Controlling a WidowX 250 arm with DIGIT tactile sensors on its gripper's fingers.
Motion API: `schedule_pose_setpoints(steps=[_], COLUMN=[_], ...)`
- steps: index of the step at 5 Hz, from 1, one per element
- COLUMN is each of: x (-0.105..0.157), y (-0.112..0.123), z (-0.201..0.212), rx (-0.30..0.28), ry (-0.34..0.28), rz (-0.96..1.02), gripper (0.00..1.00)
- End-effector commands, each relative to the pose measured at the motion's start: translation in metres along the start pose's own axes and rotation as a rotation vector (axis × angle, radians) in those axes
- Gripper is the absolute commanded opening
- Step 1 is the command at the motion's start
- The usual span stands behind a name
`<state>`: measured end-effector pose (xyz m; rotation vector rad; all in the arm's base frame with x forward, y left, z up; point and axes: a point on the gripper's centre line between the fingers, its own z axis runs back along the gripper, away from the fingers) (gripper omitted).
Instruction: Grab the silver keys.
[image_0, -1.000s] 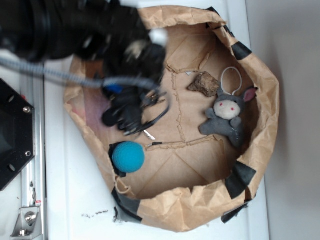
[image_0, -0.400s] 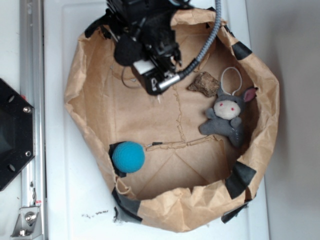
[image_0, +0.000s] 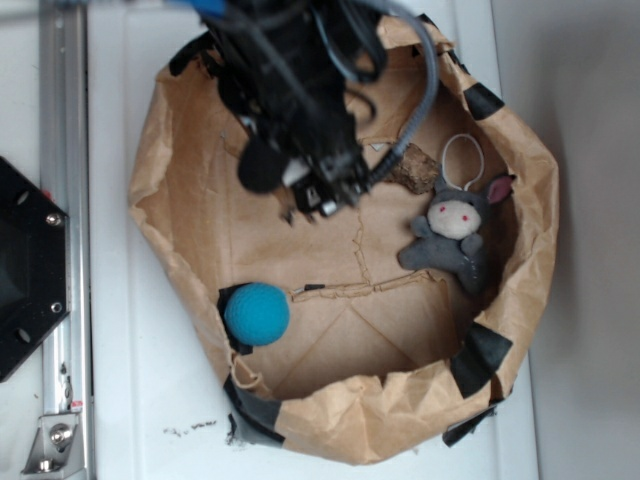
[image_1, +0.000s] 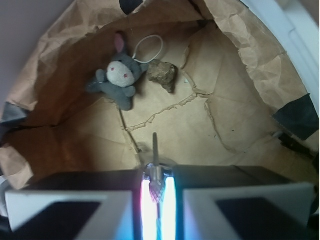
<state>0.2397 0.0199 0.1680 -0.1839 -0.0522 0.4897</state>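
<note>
The silver keys are pinched between my jaws in the wrist view, with one thin silver blade sticking out past the tips over the bag floor. My gripper is shut on them. From outside, the black arm reaches down from the top edge and the gripper hangs over the back middle of the brown paper bag. There the keys are almost wholly hidden by the fingers.
A grey plush donkey with a white loop lies at the bag's right, with a brown lump beside it. A blue ball rests at the front left wall. Left of the bag are a metal rail and a black block.
The gripper left the bag's left side for the back middle. It has since shifted a little toward the front, and where it was a second ago the floor is bare.
</note>
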Motion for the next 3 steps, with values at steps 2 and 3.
schedule_pose_setpoints(steps=[2, 3], x=[-0.0018, 0.0013], y=[0.0002, -0.0017], z=[-0.0112, -0.0120], rx=[0.052, 0.049], ry=[-0.016, -0.008], rz=[0.014, 0.022], gripper=[0.00, 0.00])
